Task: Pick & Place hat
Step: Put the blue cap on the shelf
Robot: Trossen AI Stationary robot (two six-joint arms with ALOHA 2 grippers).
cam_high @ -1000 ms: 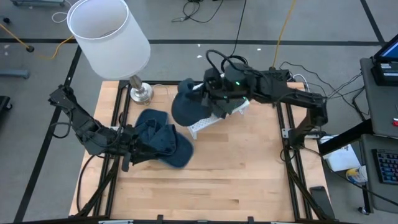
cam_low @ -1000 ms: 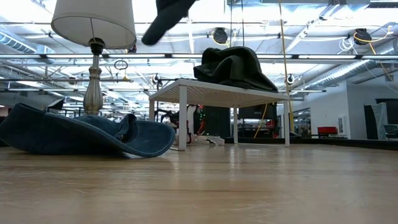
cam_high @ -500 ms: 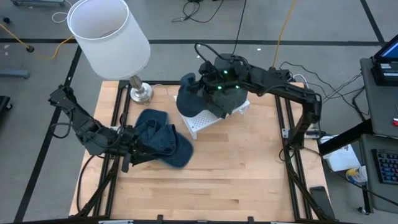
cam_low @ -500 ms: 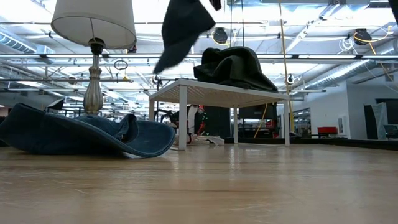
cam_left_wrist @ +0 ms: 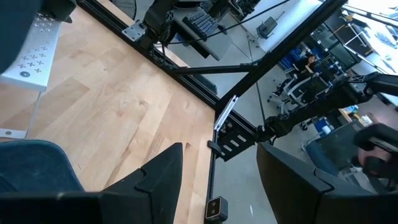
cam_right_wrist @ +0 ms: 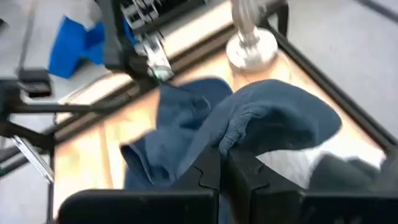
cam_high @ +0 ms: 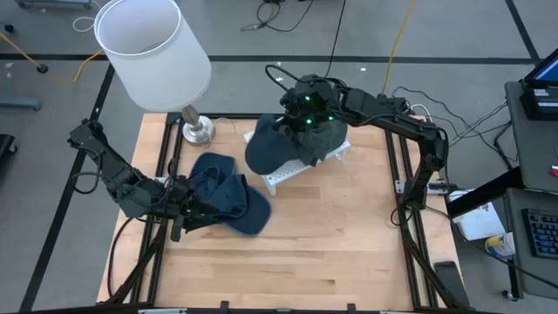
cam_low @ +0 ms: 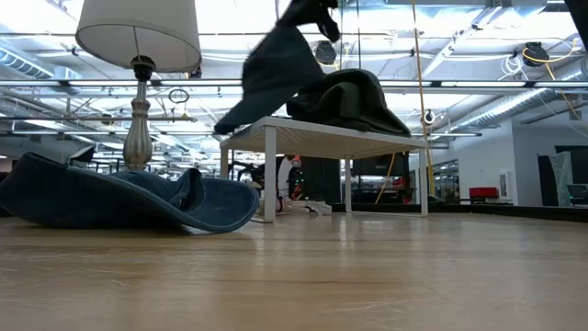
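Now right tool (cam_high: 301, 122) clamped on hat (cam_high: 268, 146), hanging brim-down, tilted over rack (cam_high: 301, 167).

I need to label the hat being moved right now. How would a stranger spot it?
Start at the white lamp at the table's far left corner, then look right to the small white rack. The dark blue hat hangs over the rack's left end, pinched in the right tool. Unlike the blue hat lying on the table, it is lifted.

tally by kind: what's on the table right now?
Hats: 3, blue hat, held dark blue hat, dark hat
Lamps: 1, lamp
Racks: 1, white rack
Total: 5
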